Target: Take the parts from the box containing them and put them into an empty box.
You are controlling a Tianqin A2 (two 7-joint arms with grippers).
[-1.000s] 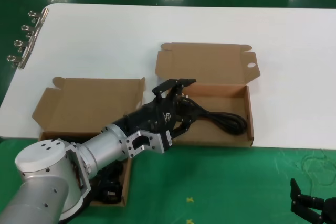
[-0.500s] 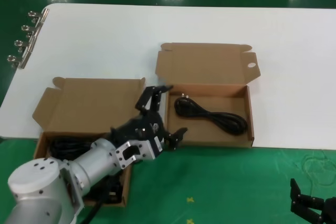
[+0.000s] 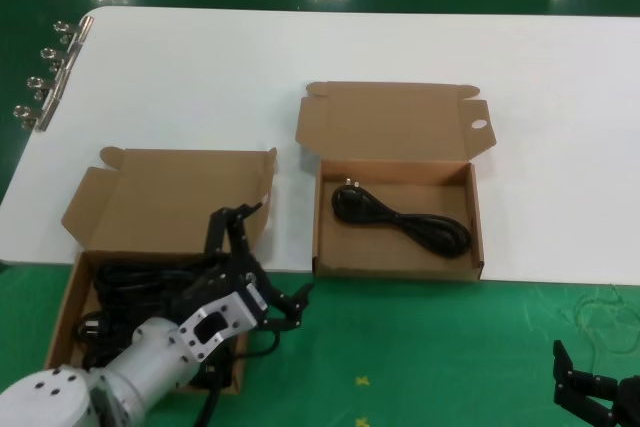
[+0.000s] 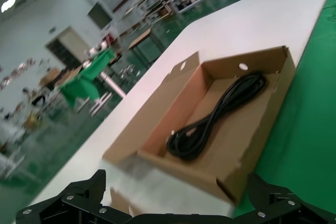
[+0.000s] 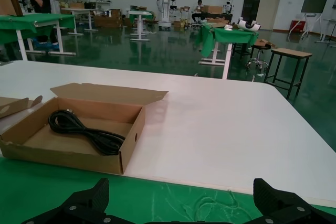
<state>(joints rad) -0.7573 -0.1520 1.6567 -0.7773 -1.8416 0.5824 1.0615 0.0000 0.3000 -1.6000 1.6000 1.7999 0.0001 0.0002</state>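
Note:
The box containing the parts [image 3: 170, 187] lies open at the left, with several black power cords [image 3: 125, 282] coiled across most of it. My left gripper [image 3: 265, 257] hovers open over that box's far right corner, nothing between its fingers. At the right lies the empty box [image 3: 390, 122], the one with an oval hole in its lid ear; one cord [image 3: 400, 222] now lies inside. The left wrist view shows this box [image 4: 257, 135] and cord [image 4: 220, 114] beyond my open left gripper [image 4: 178, 182]. My right gripper [image 3: 590, 392] is parked open at the near right, low over the green mat.
Both boxes sit near the front edge of the white table [image 3: 300, 47], the left one overhanging the green surface [image 3: 450, 347]. Metal binder clips [image 3: 45, 77] line the table's far left edge. The right wrist view shows the holed box [image 5: 63, 156] with its cord [image 5: 86, 129].
My left gripper has drawn back from over the right box, moving left and nearer, to the left box's corner. The cord stays lying in the right box. The right arm has not moved.

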